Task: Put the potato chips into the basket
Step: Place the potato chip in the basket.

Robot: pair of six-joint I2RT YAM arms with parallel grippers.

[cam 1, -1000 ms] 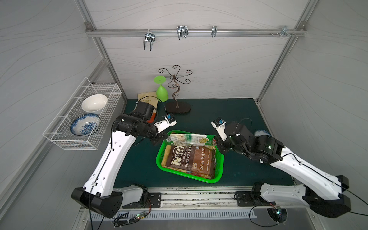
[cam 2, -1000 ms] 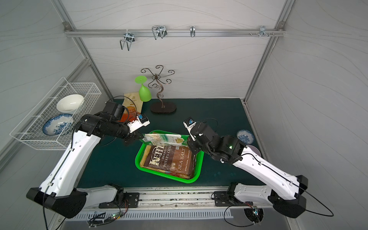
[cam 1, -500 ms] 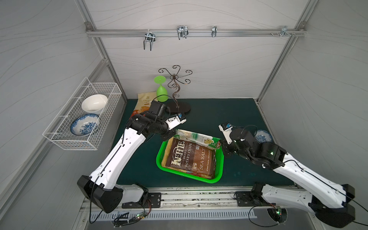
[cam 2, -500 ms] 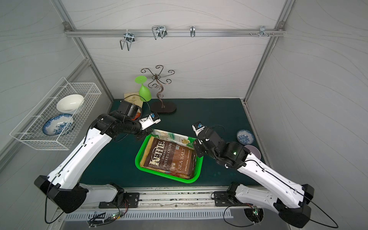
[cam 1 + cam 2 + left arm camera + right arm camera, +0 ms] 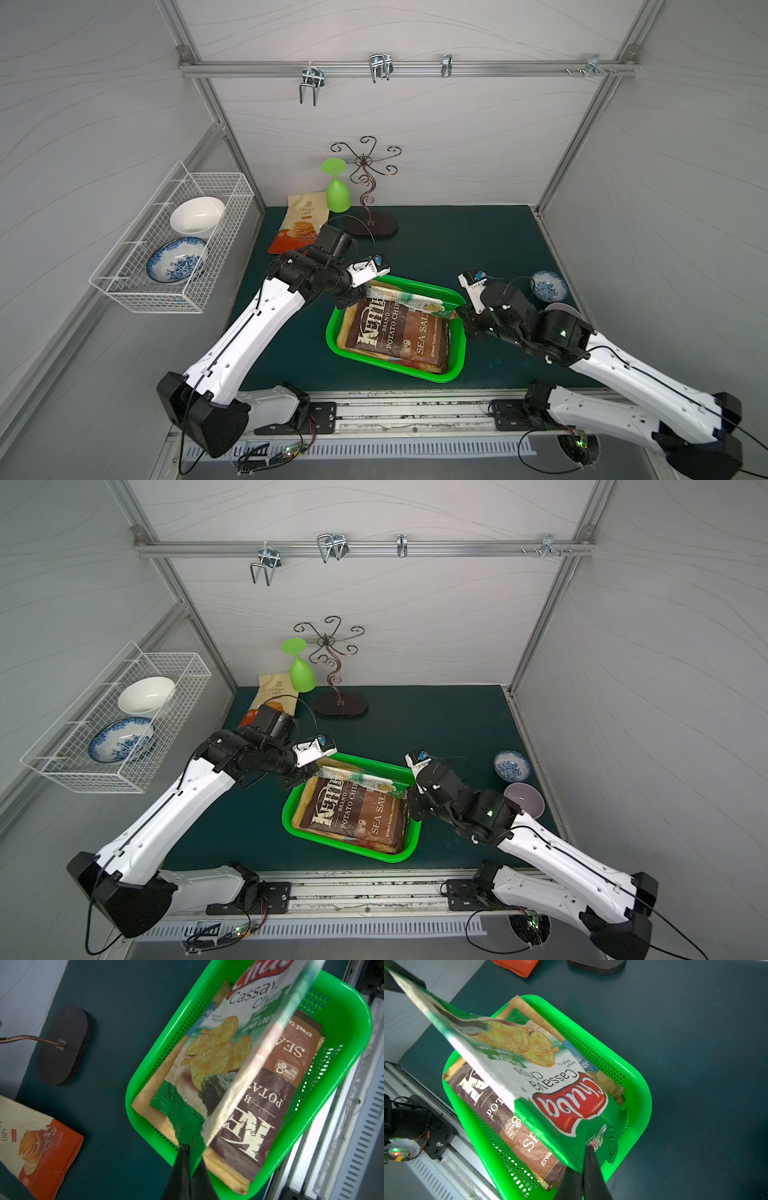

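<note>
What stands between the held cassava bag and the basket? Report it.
Nothing visible. The cassava bag hangs tilted over the basket, pinched at its ends by the left gripper and right gripper. The Kettle bag and a tan bag lie below, already inside.

White wire rack at left holds a white bowl and a blue-patterned bowl; upturned green goblet beside scrolled metal stand, far back.
</note>
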